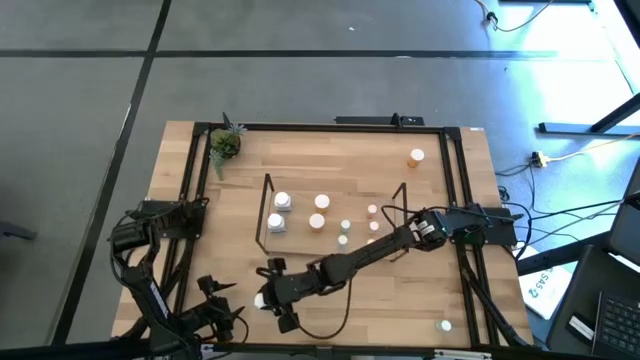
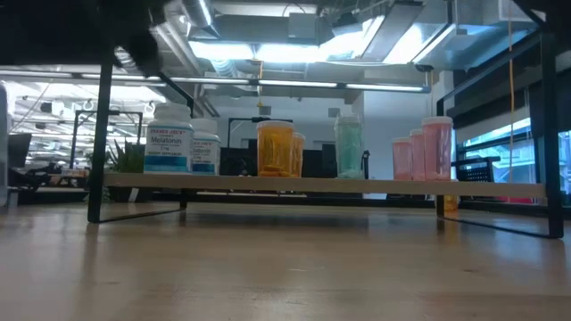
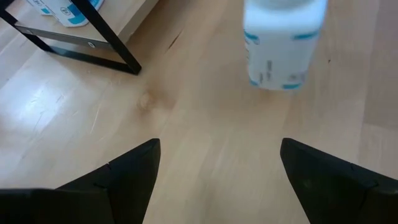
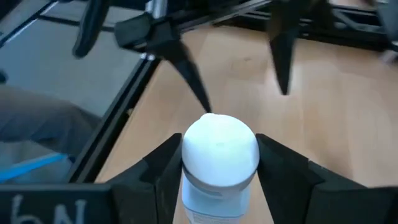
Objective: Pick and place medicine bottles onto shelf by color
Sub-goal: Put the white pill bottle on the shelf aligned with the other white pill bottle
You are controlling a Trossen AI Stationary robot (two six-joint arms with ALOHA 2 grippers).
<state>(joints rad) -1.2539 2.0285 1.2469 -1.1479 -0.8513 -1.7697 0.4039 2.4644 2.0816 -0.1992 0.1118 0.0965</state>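
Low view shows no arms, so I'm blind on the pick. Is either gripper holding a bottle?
Observer: Yes. The right gripper is shut on a white bottle, at the table's front, ahead of the shelf.
Operator: Left arm?
Observer: The left gripper is open and empty, facing that bottle.
Operator: Any strays?
Observer: A small bottle stands alone near the front right corner.

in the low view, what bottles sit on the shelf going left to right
large white bottle → smaller white bottle → orange bottles → teal bottle → pink bottles, all on the shelf
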